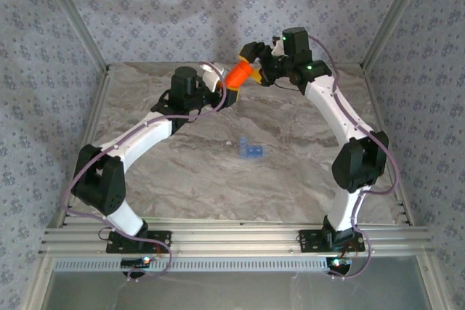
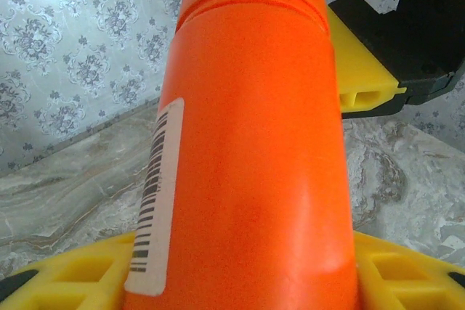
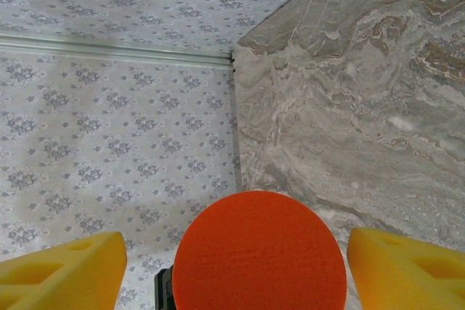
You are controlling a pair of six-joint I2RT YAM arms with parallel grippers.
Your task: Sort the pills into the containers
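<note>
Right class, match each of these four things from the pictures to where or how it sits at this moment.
Column 1
1. orange cylindrical plastic bottle
2. translucent blue plastic pill box
3. left pincer
4. right pincer

Column 2
A. open, a yellow finger on each side of the bottle's round end
B. lying on the marble table between the arms
C. lifted off the table at the far side
D. shut on the bottle's body

Pairs: 1-C, 2-B, 3-D, 4-A
</note>
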